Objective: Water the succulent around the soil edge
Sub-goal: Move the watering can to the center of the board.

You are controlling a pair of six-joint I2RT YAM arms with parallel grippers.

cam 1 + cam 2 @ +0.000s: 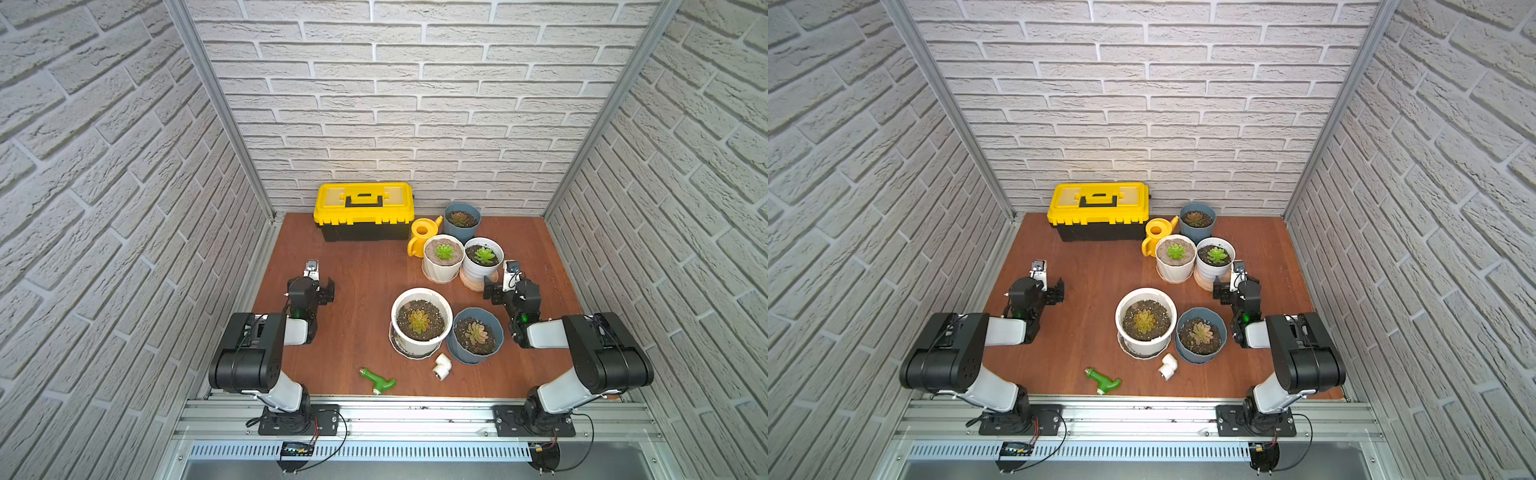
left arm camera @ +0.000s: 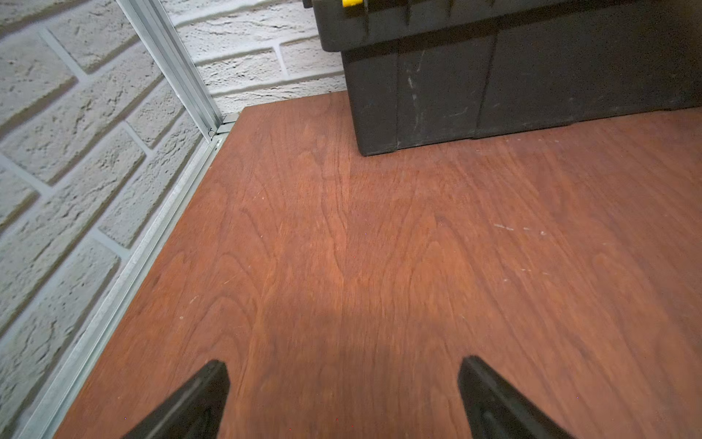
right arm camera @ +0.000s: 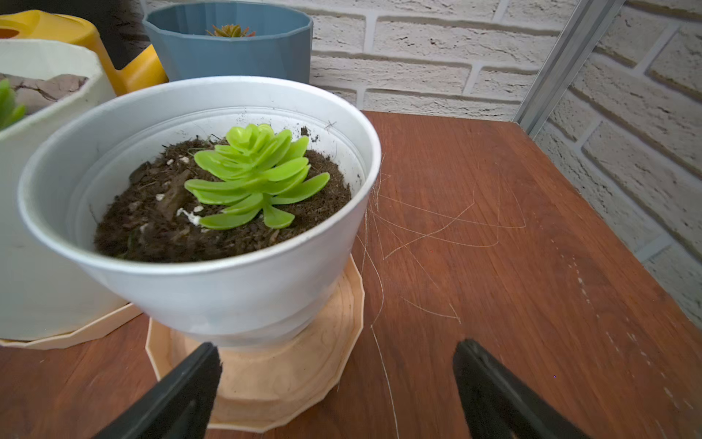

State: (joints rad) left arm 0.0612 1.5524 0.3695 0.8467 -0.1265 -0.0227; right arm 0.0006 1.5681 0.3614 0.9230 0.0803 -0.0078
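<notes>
Two black grippers hang over the reddish wooden table, jaws wide apart and empty: left gripper, then right gripper facing a bright green succulent in a round white pot. Farther back, a yellow plastic watering can stands beside a yellow-lidded black toolbox.

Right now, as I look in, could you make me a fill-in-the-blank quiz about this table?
1. The can is ____.
2. The left hand and right hand are both ____, holding nothing.
3. The rearmost pot is ____.
4. The right hand faces a white pot with a ____ succulent.
Missing words: yellow; open; blue; green.
</notes>
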